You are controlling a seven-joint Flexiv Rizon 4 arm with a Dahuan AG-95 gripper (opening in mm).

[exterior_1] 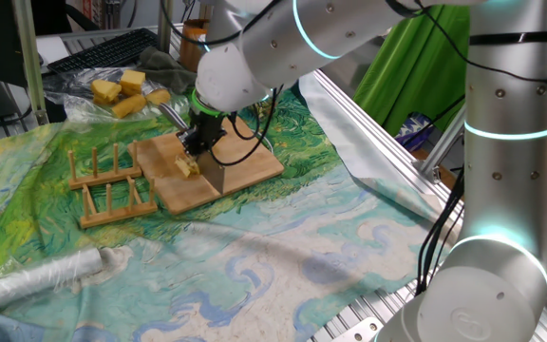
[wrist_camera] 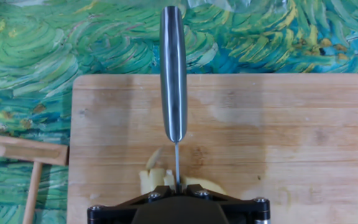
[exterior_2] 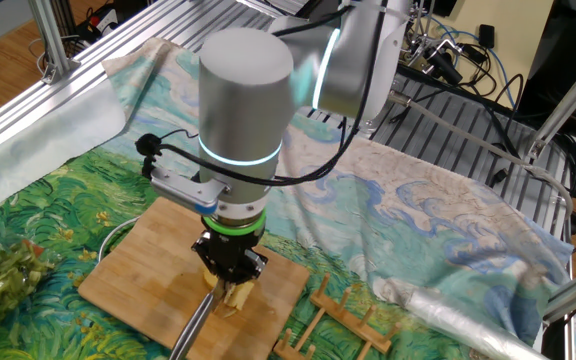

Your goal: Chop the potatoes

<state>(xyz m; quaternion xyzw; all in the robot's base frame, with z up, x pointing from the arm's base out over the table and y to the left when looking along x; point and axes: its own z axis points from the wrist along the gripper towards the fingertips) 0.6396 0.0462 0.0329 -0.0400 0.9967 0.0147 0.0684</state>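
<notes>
Your gripper (exterior_2: 226, 262) is clamped on a knife (wrist_camera: 173, 74), w/ blade edge down into the potatoes (wrist_camera: 160, 179) on the wooden board (wrist_camera: 303, 137). The handle sticks out over the board's edge. Potatoes are a small pale sliced cluster near the board's middle, on the side facing the wooden rack (exterior_1: 112, 186). Bigger yellow chunks (exterior_1: 122, 90) lie well off the board, beyond the rack. Painted cloth (exterior_1: 283, 247) is under the board.

The table is covered by a painted cloth (exterior_1: 283, 237); on it, a wooden board (exterior_1: 245, 171) is laid, a wooden rack (exterior_1: 107, 185) beside the board.
</notes>
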